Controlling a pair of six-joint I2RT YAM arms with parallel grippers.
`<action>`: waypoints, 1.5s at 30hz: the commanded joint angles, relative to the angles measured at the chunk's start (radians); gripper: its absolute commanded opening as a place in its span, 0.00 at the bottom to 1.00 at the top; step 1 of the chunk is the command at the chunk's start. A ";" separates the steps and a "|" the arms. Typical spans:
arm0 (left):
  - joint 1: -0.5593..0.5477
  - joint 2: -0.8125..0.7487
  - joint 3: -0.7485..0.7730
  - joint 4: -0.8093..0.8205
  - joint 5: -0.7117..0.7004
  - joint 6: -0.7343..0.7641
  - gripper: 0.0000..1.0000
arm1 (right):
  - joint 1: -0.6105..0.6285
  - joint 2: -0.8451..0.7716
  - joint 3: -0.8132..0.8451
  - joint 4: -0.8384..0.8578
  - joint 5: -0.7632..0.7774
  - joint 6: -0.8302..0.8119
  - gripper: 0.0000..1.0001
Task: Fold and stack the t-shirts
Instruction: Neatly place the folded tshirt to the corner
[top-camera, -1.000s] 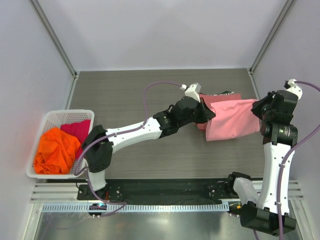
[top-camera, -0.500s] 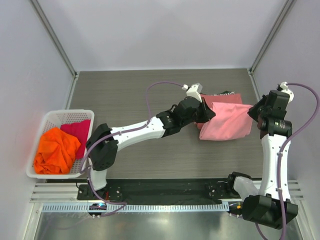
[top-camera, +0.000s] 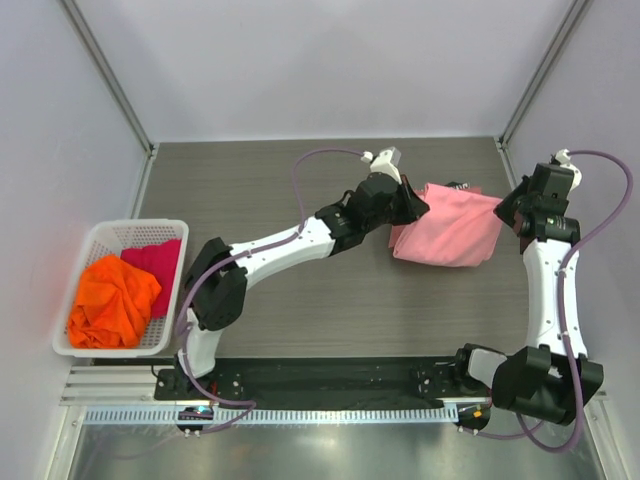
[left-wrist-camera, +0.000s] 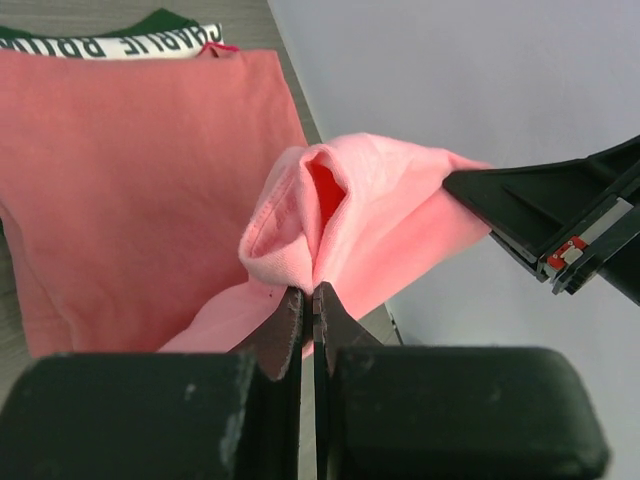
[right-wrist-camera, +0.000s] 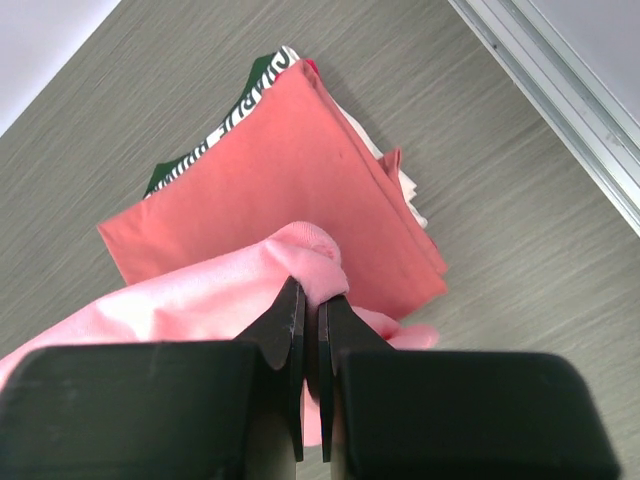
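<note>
Left end effector (left-wrist-camera: 308, 296), right end effector (right-wrist-camera: 311, 297), each grasping light pink t-shirt (top-camera: 450, 232)

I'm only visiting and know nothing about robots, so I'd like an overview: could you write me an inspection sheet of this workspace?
Surface: grey wood-grain table.
Job's things: light pink t-shirt held over a folded salmon-red t-shirt; orange t-shirt and magenta t-shirt in the white lattice basket.
Clutter: the basket at the left edge; dark green garment with a lettered band, under the salmon-red one.
Grippers: left gripper and right gripper, jaws shut on the light pink t-shirt.
Cables: purple cables looping off both wrists.
Surroundings: pale walls; slotted metal rail at the near edge.
</note>
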 joint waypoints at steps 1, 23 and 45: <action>0.028 0.037 0.062 0.023 0.034 -0.014 0.00 | -0.006 0.042 0.066 0.092 -0.011 0.010 0.01; 0.161 0.169 0.122 0.103 0.085 -0.102 0.00 | 0.051 0.413 0.217 0.260 -0.065 0.049 0.01; 0.244 0.122 0.050 0.117 -0.031 0.049 0.84 | 0.159 0.593 0.414 0.245 0.007 -0.017 0.80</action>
